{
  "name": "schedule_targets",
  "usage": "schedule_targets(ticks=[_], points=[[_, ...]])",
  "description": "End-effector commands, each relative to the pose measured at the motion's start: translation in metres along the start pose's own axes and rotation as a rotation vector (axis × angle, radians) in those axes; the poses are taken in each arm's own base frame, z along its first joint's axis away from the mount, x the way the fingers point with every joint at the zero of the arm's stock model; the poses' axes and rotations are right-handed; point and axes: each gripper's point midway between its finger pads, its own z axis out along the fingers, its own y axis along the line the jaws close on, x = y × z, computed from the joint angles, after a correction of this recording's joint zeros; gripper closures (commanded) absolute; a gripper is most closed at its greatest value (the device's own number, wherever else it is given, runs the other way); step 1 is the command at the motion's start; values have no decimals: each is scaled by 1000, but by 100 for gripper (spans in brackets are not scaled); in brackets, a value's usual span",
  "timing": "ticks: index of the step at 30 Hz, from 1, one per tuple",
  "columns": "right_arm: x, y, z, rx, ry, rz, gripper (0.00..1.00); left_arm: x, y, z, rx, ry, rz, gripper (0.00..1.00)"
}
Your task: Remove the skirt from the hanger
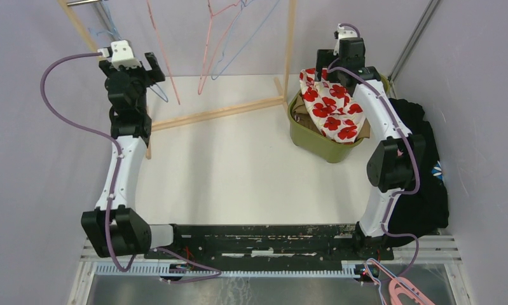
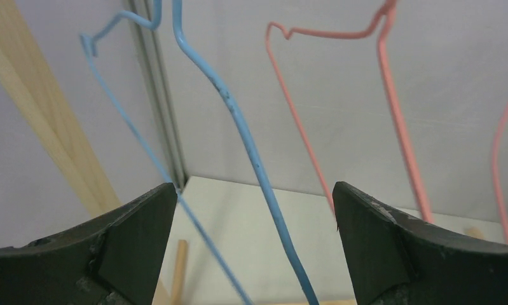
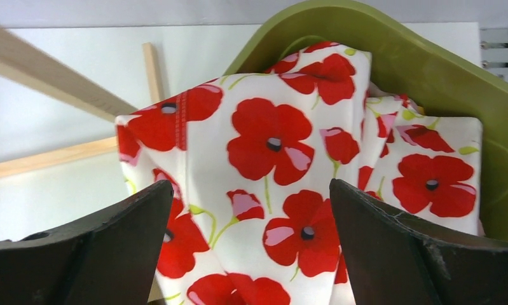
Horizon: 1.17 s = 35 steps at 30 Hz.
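Skirt: the white skirt [image 3: 270, 165] with red poppies is seen lying bunched in and over the rim of the green bin [image 1: 315, 143], at the far right of the table [image 1: 238, 171]. It is on no hanger.
Left gripper: the left gripper [image 2: 252, 189] is raised at the far left, beside the wooden rack [image 1: 219, 113]. Its fingers are spread wide and nothing is held.
Right gripper: the right gripper [image 3: 251, 185] is held above the bin, over the skirt. Its fingers are also spread wide, and the cloth is seen below them, not clamped.
Blue hanger: in the left wrist view one wire of the blue hanger [image 2: 238, 121] is seen running down between the open fingers. No contact with either finger can be made out.
Pink hanger: a bare pink hanger [image 2: 397, 114] is seen just right of the blue one.
Only in the top view: both arms are shown well apart. A black cloth [image 1: 423, 190] is shown piled at the right edge, and more pink hangers [image 1: 404, 292] at the near right.
Only in the right wrist view: the folds of the skirt and the inner wall of the bin are shown closely.
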Motion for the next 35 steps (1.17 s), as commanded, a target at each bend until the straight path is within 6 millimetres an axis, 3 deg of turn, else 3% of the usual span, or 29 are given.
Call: schedule_targets(ticks=[1, 5, 9, 14, 19, 24, 35], points=[[-39, 24, -41, -145, -132, 6, 0, 37, -32, -37, 77, 164, -130, 1], [-30, 31, -53, -153, -185, 58, 0, 83, -48, -74, 108, 300, -135, 1], [-24, 8, -55, 76, -232, 132, 0, 113, -54, -97, 125, 375, -148, 1], [-15, 15, -60, 203, -240, -37, 0, 120, -74, -109, 214, 404, -103, 1], [5, 22, -62, 224, -195, -92, 1, 128, -65, -118, 182, 426, -59, 1], [13, 19, -72, 249, -189, -87, 0, 137, -64, -126, 179, 453, -47, 1], [2, 11, -84, 287, -218, -118, 0, 139, -71, -130, 215, 454, -53, 1]])
